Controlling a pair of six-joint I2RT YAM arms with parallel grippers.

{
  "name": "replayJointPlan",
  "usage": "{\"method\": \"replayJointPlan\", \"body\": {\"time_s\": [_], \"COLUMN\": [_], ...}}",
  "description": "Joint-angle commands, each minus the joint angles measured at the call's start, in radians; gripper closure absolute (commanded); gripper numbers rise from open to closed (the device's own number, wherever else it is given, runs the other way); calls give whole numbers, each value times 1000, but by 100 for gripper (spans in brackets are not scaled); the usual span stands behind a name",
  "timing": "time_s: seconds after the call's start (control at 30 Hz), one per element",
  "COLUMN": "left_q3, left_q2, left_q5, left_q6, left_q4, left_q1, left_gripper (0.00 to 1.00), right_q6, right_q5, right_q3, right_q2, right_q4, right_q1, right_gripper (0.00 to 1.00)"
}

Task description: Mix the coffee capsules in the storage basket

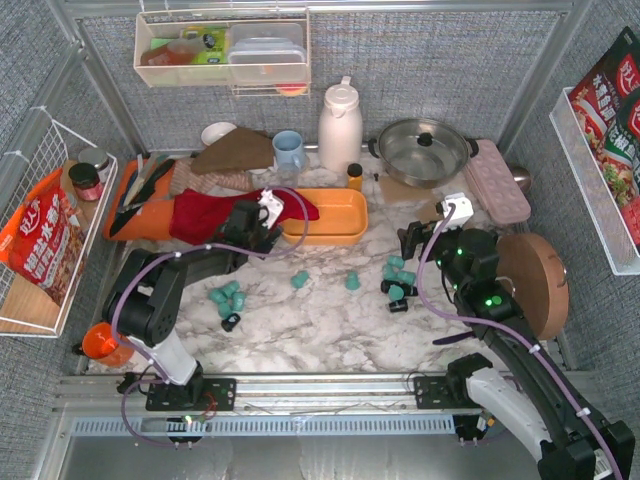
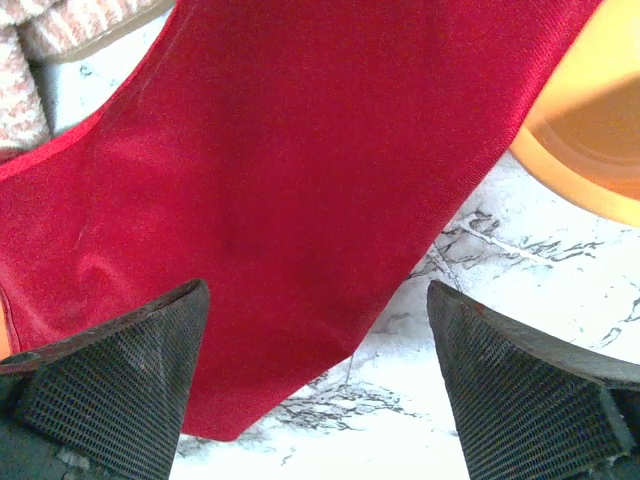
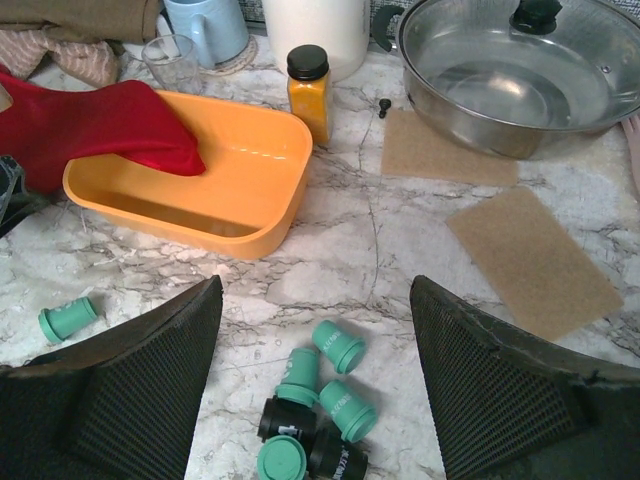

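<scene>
- Both claws apart, empty: left gripper (image 2: 315, 300) over red cloth (image 2: 280, 200), right gripper (image 3: 317, 290) above coffee capsules (image 3: 322, 400) (teal, few black).
- Capsules on table (image 3: 380, 250), outside storage basket (image 3: 270, 215); cloth corner drapes inside.

Grey woven walls (image 1: 430, 70) enclose a white marble table (image 1: 320, 335); a wire rack (image 1: 40, 200) hangs left.

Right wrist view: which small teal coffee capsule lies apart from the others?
The teal capsule at far left, on its side below the orange plastic basket; other capsules cluster together.
</scene>
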Motion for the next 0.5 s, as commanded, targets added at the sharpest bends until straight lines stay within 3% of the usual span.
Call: {"method": "replayJointPlan", "body": {"time_s": [0.0, 0.33, 0.47], "left_q3": [5, 6, -4], "left_q2": [14, 32, 26], "left_q5": [89, 229, 253], "left_q6": [123, 187, 178], "left_q4": [46, 52, 97], "left_q1": [20, 66, 68], "left_gripper": [4, 20, 34], "right_q6": [-8, -12, -12], "right_q5": [0, 6, 8], "right_q3": [7, 7, 7], "right_q2": [-4, -11, -9], "right_q4": [4, -2, -2], "right_q1": [1, 1, 1], "right_gripper": [20, 20, 20]}}
